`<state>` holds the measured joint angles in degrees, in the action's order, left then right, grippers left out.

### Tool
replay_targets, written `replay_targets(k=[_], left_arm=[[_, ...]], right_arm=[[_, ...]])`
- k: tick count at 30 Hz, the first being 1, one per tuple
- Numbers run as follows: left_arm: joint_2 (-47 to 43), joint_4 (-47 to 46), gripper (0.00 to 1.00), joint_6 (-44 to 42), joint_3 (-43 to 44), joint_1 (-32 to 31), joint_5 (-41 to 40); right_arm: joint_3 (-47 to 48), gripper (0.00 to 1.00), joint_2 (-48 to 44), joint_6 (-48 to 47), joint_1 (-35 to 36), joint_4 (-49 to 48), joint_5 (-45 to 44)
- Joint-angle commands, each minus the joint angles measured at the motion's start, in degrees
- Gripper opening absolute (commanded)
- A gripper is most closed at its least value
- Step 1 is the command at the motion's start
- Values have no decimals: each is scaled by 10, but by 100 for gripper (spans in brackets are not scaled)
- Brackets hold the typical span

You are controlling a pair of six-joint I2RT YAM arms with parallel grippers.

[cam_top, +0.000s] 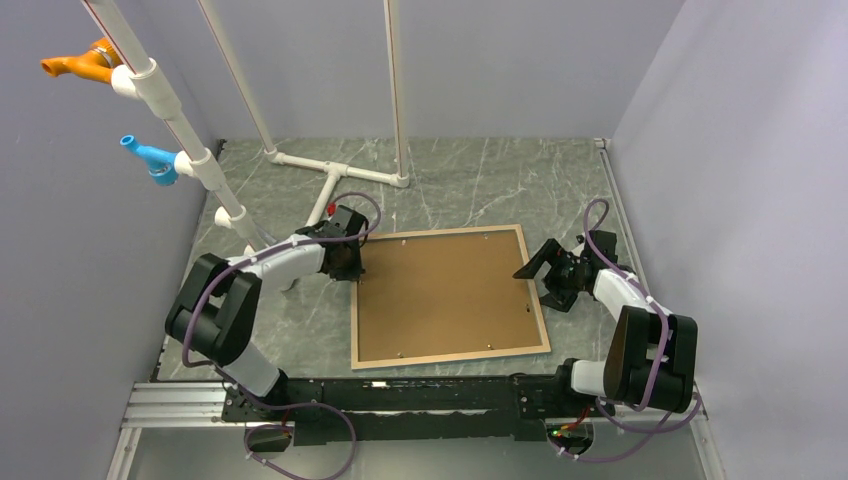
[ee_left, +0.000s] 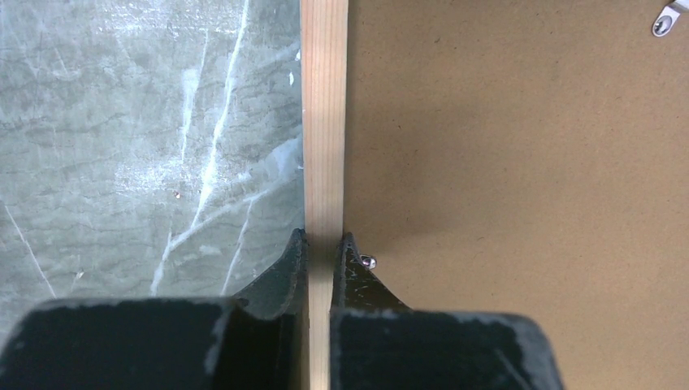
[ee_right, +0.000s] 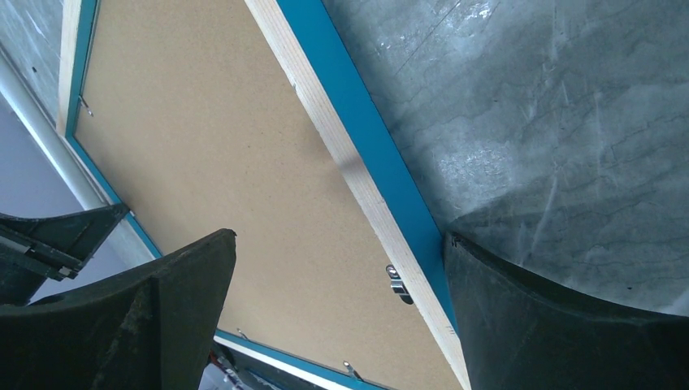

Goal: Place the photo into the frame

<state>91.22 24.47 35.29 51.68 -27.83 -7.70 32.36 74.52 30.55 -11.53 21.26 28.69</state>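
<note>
The frame (cam_top: pixel 451 352) lies back up on the table, its light wood rim around the plain brown backing board (cam_top: pixel 445 290). The photo is hidden. My left gripper (cam_top: pixel 347 262) is shut on the frame's left rail; in the left wrist view the wood rail (ee_left: pixel 323 122) runs between the closed jaws (ee_left: pixel 323 240). My right gripper (cam_top: pixel 541 284) is open, its jaws either side of the right rail. In the right wrist view (ee_right: pixel 340 237) the rail (ee_right: pixel 325 122) shows its blue outer side, and a metal tab (ee_right: pixel 396 284) rests on the board (ee_right: pixel 203 146).
A white PVC pipe stand (cam_top: pixel 335 175) stands at the back left of the table. Its slanted pipe (cam_top: pixel 165 105) carries an orange fitting (cam_top: pixel 80 63) and a blue fitting (cam_top: pixel 148 156). Grey walls close in the left, back and right sides.
</note>
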Motion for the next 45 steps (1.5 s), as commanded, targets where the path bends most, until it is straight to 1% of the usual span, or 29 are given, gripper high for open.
replay_targets(k=[1, 2, 3, 4, 5, 6, 7, 14, 19, 22, 24, 27, 30, 33, 35, 38, 42, 45], left_arm=[[-22, 9, 16, -6, -9, -3, 14], [-28, 22, 29, 2, -3, -1, 9], [-33, 32, 49, 7, 3, 2, 9], [-39, 40, 62, 12, 7, 5, 14], [-43, 47, 69, 17, 10, 10, 19], [-49, 51, 73, 20, 12, 16, 26], [-54, 53, 75, 21, 13, 20, 35], [-102, 49, 78, 17, -13, 28, 105], [-143, 60, 78, 19, -63, 28, 102], [-161, 67, 78, 23, -89, 29, 93], [-170, 69, 78, 26, -103, 29, 91], [-184, 67, 79, 33, -123, 29, 86], [-191, 68, 79, 37, -138, 30, 79], [-191, 79, 79, 38, -142, 31, 79], [-194, 83, 79, 38, -144, 31, 60], [-197, 85, 79, 37, -148, 34, 54], [-194, 84, 79, 35, -152, 36, 52], [-191, 81, 79, 33, -155, 37, 51]], right_arm=[[-13, 100, 11, -6, 5, -11, 15], [-13, 100, 11, -6, 5, -11, 15], [-14, 100, 10, -6, 5, -10, 15], [-14, 100, 8, -7, 4, -9, 15], [-14, 100, 8, -7, 4, -7, 14], [-14, 100, 6, -8, 4, -6, 14], [-14, 100, 5, -8, 5, -3, 13], [-15, 100, -5, -12, 5, 12, 8], [-21, 100, -13, -6, 18, 13, 2], [-19, 100, -16, 11, 53, 9, -13], [-12, 100, -16, 26, 94, 8, -35], [7, 100, -16, 46, 165, 17, -82], [31, 100, -17, 45, 208, 43, -132], [60, 100, -21, 29, 229, 81, -185], [77, 100, -23, 15, 239, 111, -214], [95, 100, -31, 3, 255, 149, -252], [106, 100, -35, 3, 281, 185, -280], [105, 98, -18, 12, 305, 189, -285]])
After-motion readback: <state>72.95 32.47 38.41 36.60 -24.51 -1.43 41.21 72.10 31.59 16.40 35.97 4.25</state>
